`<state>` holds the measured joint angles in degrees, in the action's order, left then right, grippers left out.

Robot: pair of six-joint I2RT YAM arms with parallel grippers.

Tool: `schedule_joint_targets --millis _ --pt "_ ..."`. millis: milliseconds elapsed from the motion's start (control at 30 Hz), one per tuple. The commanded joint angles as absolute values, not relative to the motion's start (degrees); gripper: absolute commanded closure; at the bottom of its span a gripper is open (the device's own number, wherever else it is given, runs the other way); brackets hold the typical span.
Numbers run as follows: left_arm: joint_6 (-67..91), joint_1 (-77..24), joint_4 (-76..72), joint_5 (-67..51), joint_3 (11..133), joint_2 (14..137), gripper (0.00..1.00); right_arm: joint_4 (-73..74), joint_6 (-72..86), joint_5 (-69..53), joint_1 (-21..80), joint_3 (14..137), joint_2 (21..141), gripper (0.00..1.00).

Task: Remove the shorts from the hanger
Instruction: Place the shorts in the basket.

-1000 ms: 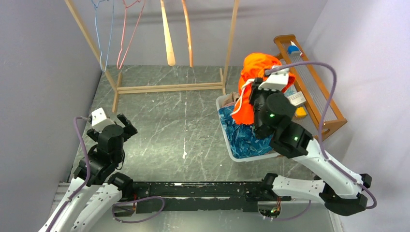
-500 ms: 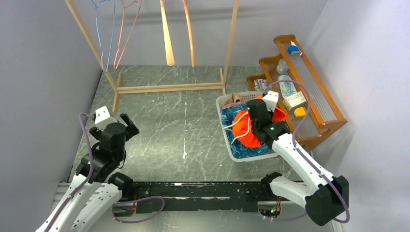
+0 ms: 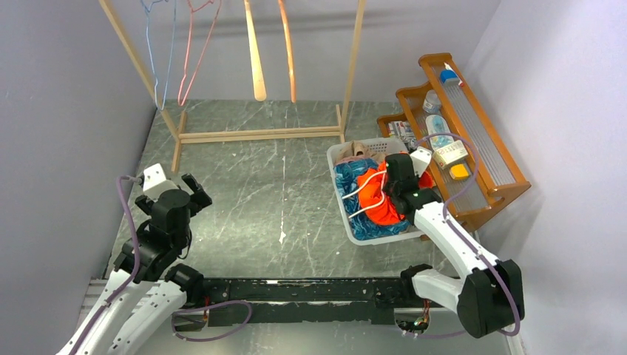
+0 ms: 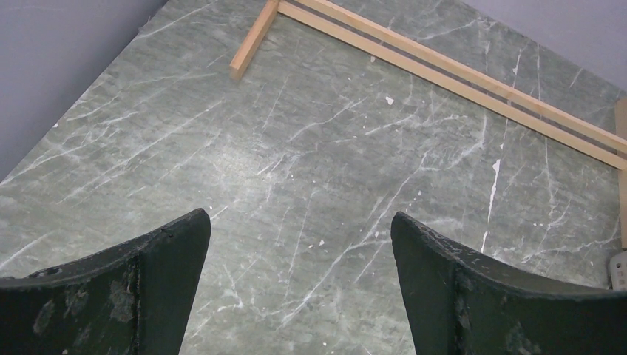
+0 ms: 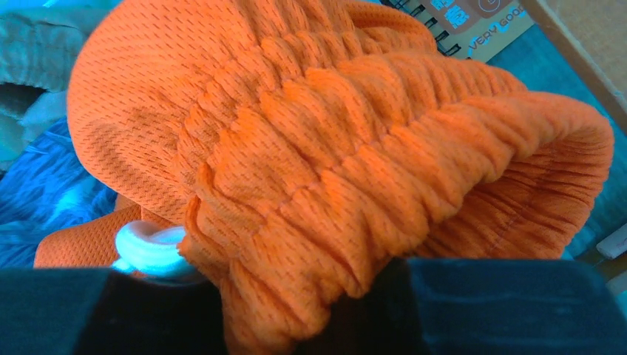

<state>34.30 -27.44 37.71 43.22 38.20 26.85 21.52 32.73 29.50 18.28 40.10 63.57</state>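
Note:
The bright orange shorts [image 3: 381, 203] with a white cord lie bunched in the white basket [image 3: 355, 235], on top of the blue patterned shorts [image 3: 346, 183]. My right gripper [image 3: 397, 186] is down in the basket, shut on the orange waistband [image 5: 333, 148]; its fingertips [image 5: 488, 296] are dark blocks at the bottom of the right wrist view. A tan pair [image 3: 360, 150] shows at the basket's far end. The hangers, blue wire [image 3: 159, 59], pink wire [image 3: 194, 52], wooden [image 3: 256, 59] and orange [image 3: 287, 52], hang bare. My left gripper [image 3: 186, 194] hovers open over the floor [image 4: 299, 237].
The wooden rack's base bars [image 3: 255, 134] run across the back of the marble surface. A wooden shelf [image 3: 480, 148] with bottles and small boxes stands right behind the basket, against the right wall. Grey walls close in on both sides.
My right arm has come down and toward me with the orange shorts, from high above the basket into it. The left arm has barely moved.

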Motion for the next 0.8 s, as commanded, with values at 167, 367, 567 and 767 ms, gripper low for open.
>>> schedule_joint_targets --millis 167,367,567,767 --pt "34.1 -27.2 37.4 42.8 39.6 27.2 0.05 31.1 30.3 26.4 18.5 47.4 54.3 0.53" --pt "34.2 -27.3 37.3 42.8 39.5 26.6 0.05 30.0 26.5 18.6 18.6 51.3 53.1 0.42" --pt "34.5 -27.3 37.7 43.0 39.6 26.5 0.05 25.9 26.0 10.4 18.6 47.1 56.1 0.60" --pt "34.5 -27.3 37.7 42.9 39.6 26.3 0.05 23.9 26.6 5.1 18.6 42.4 70.3 0.73"
